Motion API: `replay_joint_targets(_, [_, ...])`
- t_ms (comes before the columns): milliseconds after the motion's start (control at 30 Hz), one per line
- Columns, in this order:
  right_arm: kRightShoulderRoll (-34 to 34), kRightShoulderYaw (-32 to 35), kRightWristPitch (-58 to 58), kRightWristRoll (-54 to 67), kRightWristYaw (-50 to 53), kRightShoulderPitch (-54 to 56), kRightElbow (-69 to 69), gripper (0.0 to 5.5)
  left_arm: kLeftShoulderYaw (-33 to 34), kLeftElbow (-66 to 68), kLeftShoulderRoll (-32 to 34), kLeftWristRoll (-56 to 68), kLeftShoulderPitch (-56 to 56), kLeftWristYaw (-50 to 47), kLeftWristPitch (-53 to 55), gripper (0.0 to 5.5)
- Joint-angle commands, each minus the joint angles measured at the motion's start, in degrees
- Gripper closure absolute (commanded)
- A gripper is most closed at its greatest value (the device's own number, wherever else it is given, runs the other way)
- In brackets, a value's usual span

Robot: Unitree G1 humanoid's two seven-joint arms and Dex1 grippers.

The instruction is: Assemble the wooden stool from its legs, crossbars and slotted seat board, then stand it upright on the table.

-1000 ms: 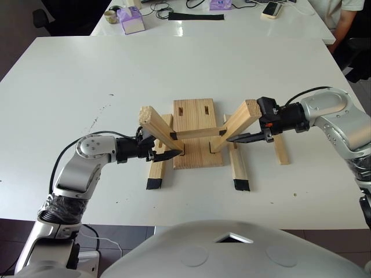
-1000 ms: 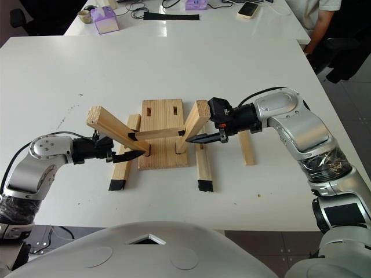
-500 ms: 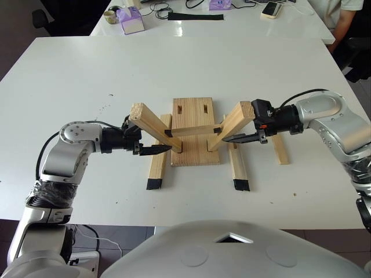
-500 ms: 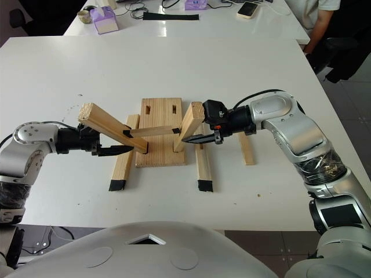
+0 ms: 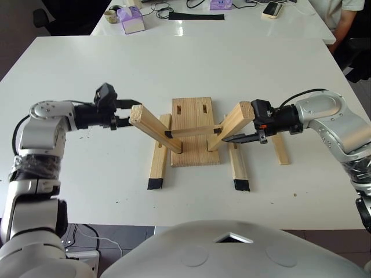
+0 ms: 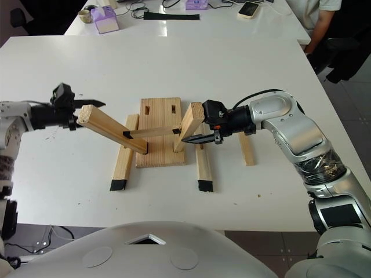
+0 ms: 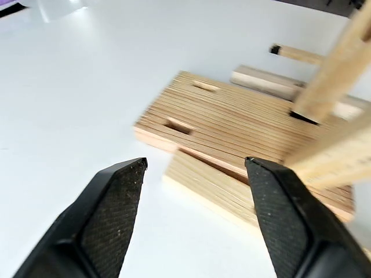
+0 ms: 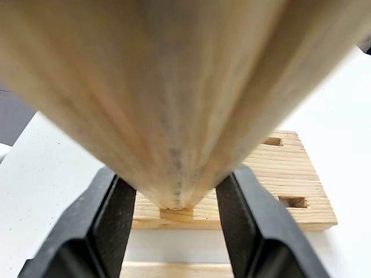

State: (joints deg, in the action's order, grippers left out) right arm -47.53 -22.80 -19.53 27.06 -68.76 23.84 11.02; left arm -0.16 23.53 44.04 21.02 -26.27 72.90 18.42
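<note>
The seat board (image 5: 194, 116) lies flat at the middle of the white table (image 5: 87, 63), with 2 slots (image 5: 181, 108) cut near its far edge. On it stands a partly built frame of 3 pieces: the left raised leg (image 5: 155, 128) and the right raised leg (image 5: 235, 119) each tilt outward, their lower ends on the board, and 1 joined crossbar (image 5: 194, 132) links them low down.

There are 3 more pieces flat on the table. The left loose leg (image 5: 156, 168) lies just beside the board's left edge, and the right loose leg (image 5: 237, 168) lies just beside its right edge. Both have a black-tipped end pointing toward the table's near edge. The thinner loose crossbar (image 5: 280, 149) lies farther toward the table's right edge. That makes 4 legs, 2 crossbars and 1 board.

The left gripper (image 7: 196, 164) hangs above the table on the left, level with the upper end of the left raised leg. Its 2 fingers are spread wide with nothing between them; whether a fingertip touches the leg's end is hard to tell. The right gripper (image 8: 174, 214) pinches the right raised leg, with 1 finger on each side of it.
</note>
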Motion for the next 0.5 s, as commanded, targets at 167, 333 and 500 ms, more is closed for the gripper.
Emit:
replay_joint_targets(167, [0.36,-9.32,-2.67,-9.82,-2.09,-4.48,-4.97,3.51,-5.57,0.75,-10.50,4.06,-17.77,7.98,10.95,2.93])
replay_joint_targets(333, [1.47,-10.51,-1.56,-10.95,-2.46,-3.29,-6.74,3.51,-12.47,0.20,-12.92,2.95,-23.63,18.51,11.15,3.65])
replay_joint_targets(500, [2.57,-11.81,-0.91,-11.71,-2.72,-2.22,-7.53,3.51,-18.69,0.09,-13.61,6.28,-27.16,19.58,10.39,4.39])
